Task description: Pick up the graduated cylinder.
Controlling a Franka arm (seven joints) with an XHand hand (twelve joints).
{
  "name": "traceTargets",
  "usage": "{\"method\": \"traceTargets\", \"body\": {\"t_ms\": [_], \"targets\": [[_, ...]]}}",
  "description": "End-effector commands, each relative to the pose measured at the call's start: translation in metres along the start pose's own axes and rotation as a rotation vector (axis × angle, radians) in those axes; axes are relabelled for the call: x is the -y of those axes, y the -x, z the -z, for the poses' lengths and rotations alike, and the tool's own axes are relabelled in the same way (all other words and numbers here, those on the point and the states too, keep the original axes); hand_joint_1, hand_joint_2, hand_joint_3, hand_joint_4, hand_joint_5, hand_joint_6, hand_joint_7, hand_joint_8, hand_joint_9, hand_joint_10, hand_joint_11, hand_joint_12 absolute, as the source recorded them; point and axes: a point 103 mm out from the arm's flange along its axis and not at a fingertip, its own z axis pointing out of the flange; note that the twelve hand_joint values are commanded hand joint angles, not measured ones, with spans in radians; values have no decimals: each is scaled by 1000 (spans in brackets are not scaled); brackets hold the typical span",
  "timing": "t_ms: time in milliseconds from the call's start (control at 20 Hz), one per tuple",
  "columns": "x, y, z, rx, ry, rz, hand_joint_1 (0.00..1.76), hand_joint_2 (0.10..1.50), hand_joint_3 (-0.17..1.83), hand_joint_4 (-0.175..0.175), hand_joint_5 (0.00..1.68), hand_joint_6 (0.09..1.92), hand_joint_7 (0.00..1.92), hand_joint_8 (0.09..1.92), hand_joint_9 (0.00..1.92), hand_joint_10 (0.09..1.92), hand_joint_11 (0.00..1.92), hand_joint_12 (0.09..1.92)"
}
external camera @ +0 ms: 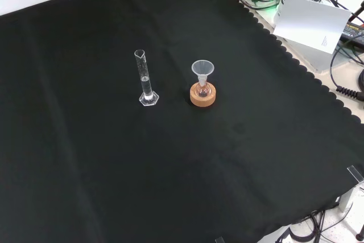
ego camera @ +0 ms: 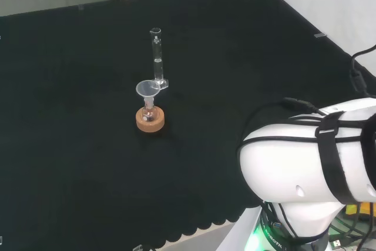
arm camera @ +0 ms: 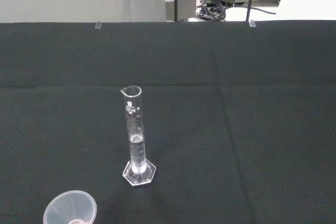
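Cylinder (external camera: pixel 145 81) stands upright on the desk (external camera: pixel 85 169), near centre in the front view, at 9 o'clock of the flask (external camera: pixel 202 90), apart from it. It holds clear liquid, to nearly half the tube's height. Flask sits in a cork ring (external camera: pixel 203 97) with a funnel (external camera: pixel 202 70) in its neck; flask contents hard to make out. Wrist view cuts the funnel at the frame edge. Hand state: empty, well above the desk; open or closed, cannot tell.

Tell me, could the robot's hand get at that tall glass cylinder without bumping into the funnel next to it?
Probably yes. The graduated cylinder stands upright with bare black cloth around it. The funnel, on a flask in a cork ring, stands clearly apart from it, to its right in the front view.
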Motion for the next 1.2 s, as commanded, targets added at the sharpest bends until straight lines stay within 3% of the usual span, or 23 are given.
{"method": "traceTargets", "body": {"t_ms": [50,250,750,1050,1200], "targets": [[0,6,-1,2,12,-2,0,1066,582,24,97,168,8,414,126,617,0,1220],[1,9,-2,-2,13,-3,0,1136,438,23,144,87,0,413,123,606,0,1239],[-8,11,-9,1,0,-17,0,1145,421,23,150,87,0,414,124,605,0,1240],[-33,32,-40,-51,31,-26,0,1143,392,12,191,87,73,456,203,628,0,1289],[-53,42,-59,-66,19,-29,23,1143,362,5,218,87,103,484,235,632,0,1322]]}}
